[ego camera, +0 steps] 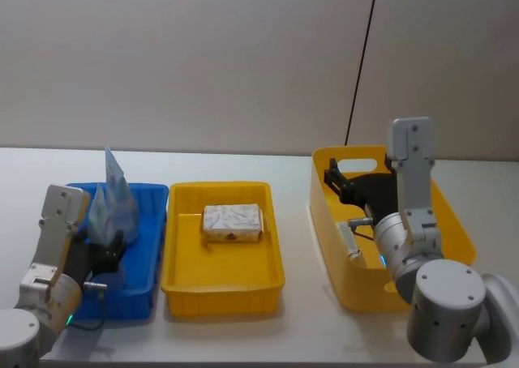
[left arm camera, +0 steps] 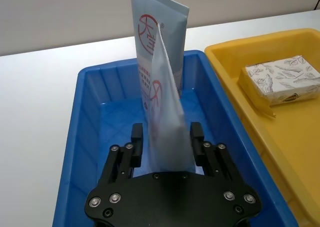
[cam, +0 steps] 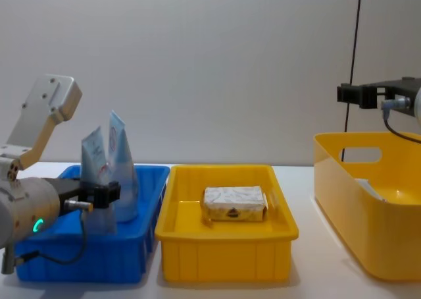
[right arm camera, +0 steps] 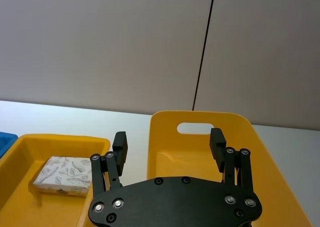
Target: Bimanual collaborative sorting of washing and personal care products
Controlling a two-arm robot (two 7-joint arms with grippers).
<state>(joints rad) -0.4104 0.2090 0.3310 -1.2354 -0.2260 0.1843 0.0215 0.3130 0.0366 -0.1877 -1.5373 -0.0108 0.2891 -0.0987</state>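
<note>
Tubes seem to be taken out of the blue bin (left arm camera: 85, 137) near the desk's (ego camera: 243, 335) left edge — the left gripper (left arm camera: 166, 134) grasps one tube (left arm camera: 167, 112) upright beside a second tube (left arm camera: 176, 32) standing there. Right gripper (right arm camera: 170, 142) hangs released over the tall yellow bin (right arm camera: 200, 118); the wrapped bar (ego camera: 233, 221) lies in the middle tray (ego camera: 182, 271).

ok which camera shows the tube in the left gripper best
The left wrist view: the tube stands in the blue bin, close up between the fingers of the left gripper, logo visible. The head view shows it from above, overlapping a second tube; the chest view shows both side-on.
</note>
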